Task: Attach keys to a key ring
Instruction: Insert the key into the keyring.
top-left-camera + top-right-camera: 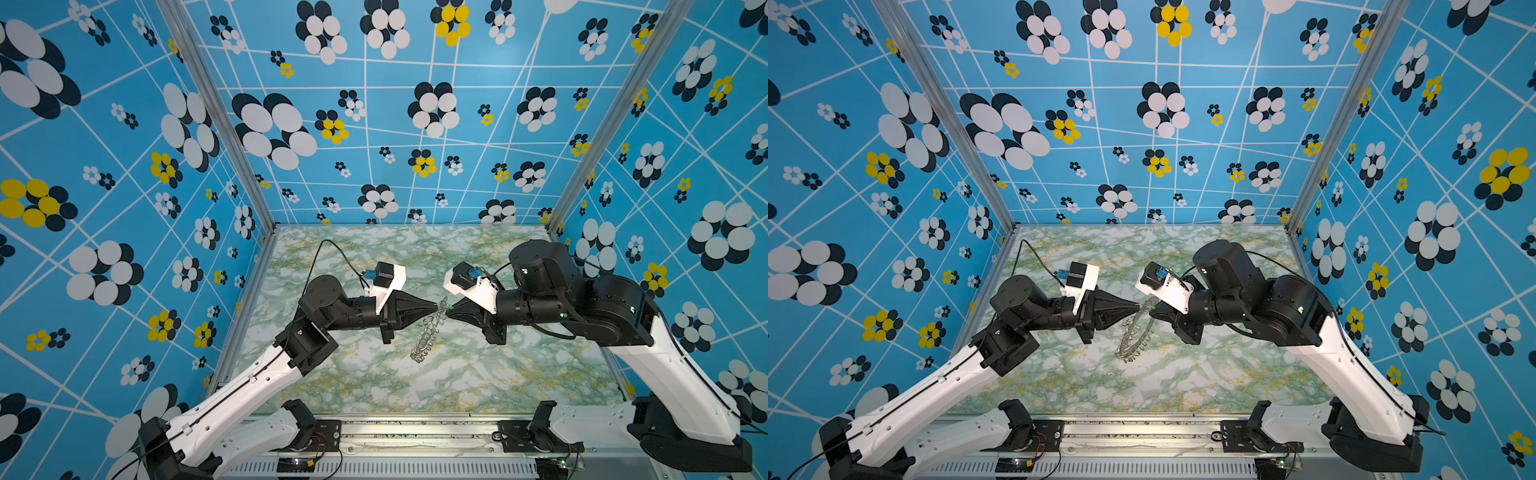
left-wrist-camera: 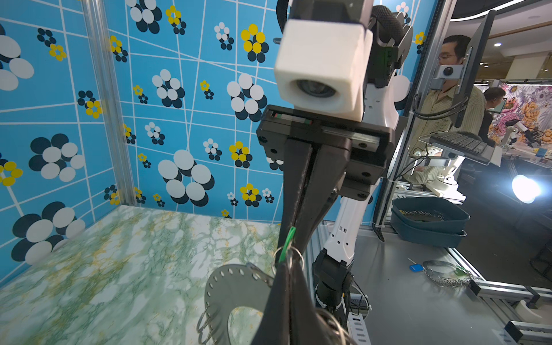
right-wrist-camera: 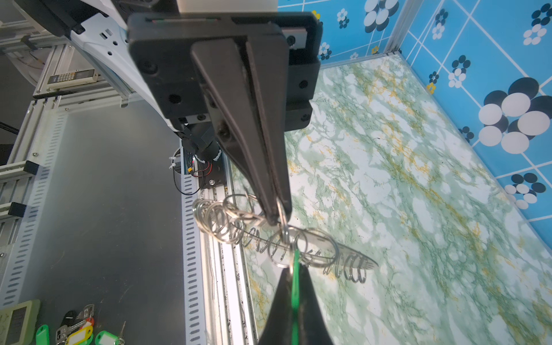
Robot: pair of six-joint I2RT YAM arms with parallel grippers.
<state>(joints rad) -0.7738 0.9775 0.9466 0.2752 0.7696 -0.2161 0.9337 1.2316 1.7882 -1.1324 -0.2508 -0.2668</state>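
Over a green-marbled tabletop (image 1: 498,374) walled in blue flower print, the left gripper (image 1: 437,308) is clamped on a wire loop of the key ring (image 1: 428,332), which hangs edge-on below it. Tip to tip, the right gripper (image 1: 451,309) pinches the green key tag (image 3: 295,286) at the ring's upper edge.

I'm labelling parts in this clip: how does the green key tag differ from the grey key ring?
Size: the green key tag is a sliver, far smaller than the grey key ring. Look: the tag is bright plastic; the ring is dull metal fringed with wire loops. Hold: the right tool pinches the tag; the left tool grips the ring's looped edge. Shared: each is clamped in a shut tool, meeting at the tips.
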